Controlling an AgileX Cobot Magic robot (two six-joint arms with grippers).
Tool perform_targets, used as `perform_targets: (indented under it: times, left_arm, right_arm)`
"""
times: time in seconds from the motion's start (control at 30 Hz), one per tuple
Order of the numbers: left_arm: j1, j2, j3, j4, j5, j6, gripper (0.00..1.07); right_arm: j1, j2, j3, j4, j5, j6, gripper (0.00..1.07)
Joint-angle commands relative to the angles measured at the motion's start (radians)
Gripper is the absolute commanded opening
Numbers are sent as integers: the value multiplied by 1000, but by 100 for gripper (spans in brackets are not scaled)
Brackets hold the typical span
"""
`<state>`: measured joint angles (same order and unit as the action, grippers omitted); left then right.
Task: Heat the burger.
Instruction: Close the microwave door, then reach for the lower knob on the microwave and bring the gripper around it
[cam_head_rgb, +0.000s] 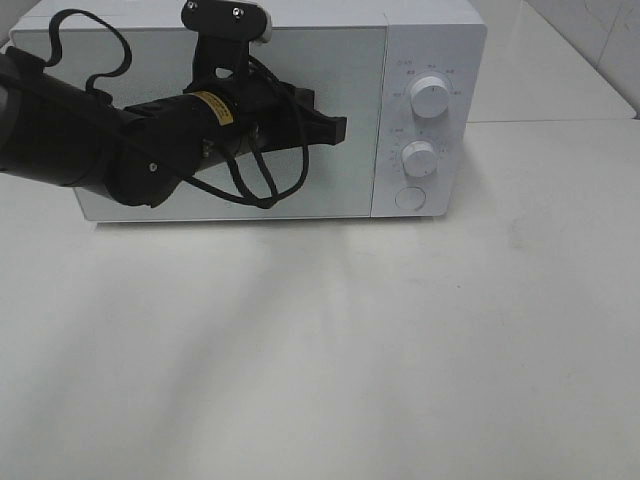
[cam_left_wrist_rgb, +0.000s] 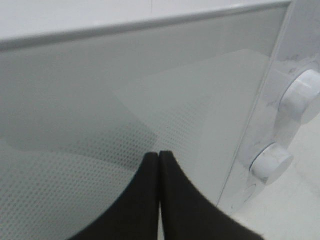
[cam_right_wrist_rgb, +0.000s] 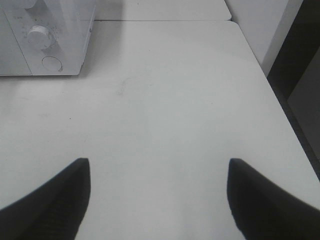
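Observation:
The burger is out of view in every frame. A white microwave (cam_head_rgb: 430, 40) stands at the back of the table with its door (cam_head_rgb: 120, 60) closed. My left gripper (cam_head_rgb: 338, 129) is shut with nothing in it, hovering in front of the door glass near its right side, close to the control panel. In the left wrist view the shut left gripper (cam_left_wrist_rgb: 159, 155) points at the dotted door glass (cam_left_wrist_rgb: 100, 100). The right gripper (cam_right_wrist_rgb: 159, 167) is open and empty above bare table, off to the right of the microwave (cam_right_wrist_rgb: 65, 45); it does not show in the exterior high view.
The control panel carries an upper knob (cam_head_rgb: 430, 97), a lower knob (cam_head_rgb: 419, 158) and a round button (cam_head_rgb: 409, 198). The white table (cam_head_rgb: 320, 350) stretches in front. Its right edge (cam_right_wrist_rgb: 272, 95) drops to a dark gap.

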<state>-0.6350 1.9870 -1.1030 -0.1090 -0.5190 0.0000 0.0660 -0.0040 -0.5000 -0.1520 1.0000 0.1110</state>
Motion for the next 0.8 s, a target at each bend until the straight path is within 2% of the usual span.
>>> perform_targets:
  times: [0.03,0.23,0.33,0.37,0.4,0.43,0.47,0.5,0.53,0.57,0.63,0.67,0.77,0.8]
  left_arm:
    - [20,-35,-12,-82,40,-7,0]
    - [-19,-91,49,-62,81,-7,0]
    - [-55,-130,90,-62,166,-7,2]
    - [-63,-138,96,-62,204,-7,7]
    - [-75,-145,96,-62,281,-8,23]
    - [-75,-145,96,-62,281,-8,23]
    - [-79,-148,96,-62,331,-8,38]
    - [-79,-148,96,-62,331,-8,38]
    - [-82,-158,96,-62,420,-8,70]
    - [-82,-166,96,-63,493,-8,97]
    - [-82,-173,96,-64,535,-10,100]
    - [-82,-186,96,-65,603,-11,99]
    - [-82,-198,96,-65,640,-11,99]
    - [-82,-218,96,-65,715,-11,99]
  right_arm:
    - [-5,-29,3,-1,-4,-5,74]
    - [-5,-29,3,-1,-4,-5,74]
    - [-5,-29,3,-1,-4,-5,74]
    - [-5,-29,3,-1,-4,-5,74]
    - [-5,-29,3,-1,-4,-5,74]
    - [-5,-29,3,-1,-4,-5,74]
    - [-5,-29,3,-1,-4,-5,74]
    - [-5,-29,3,-1,-4,-5,74]
    - [-5,-29,3,-1,-4,-5,74]
    - [-5,-29,3,-1,-4,-5,74]
    - [-5,-29,3,-1,-4,-5,74]
    - [-5,-29,3,-1,-4,-5,74]
    - [-5,-29,3,-1,-4,-5,74]
    - [-5,-29,3,-1,-4,-5,74]
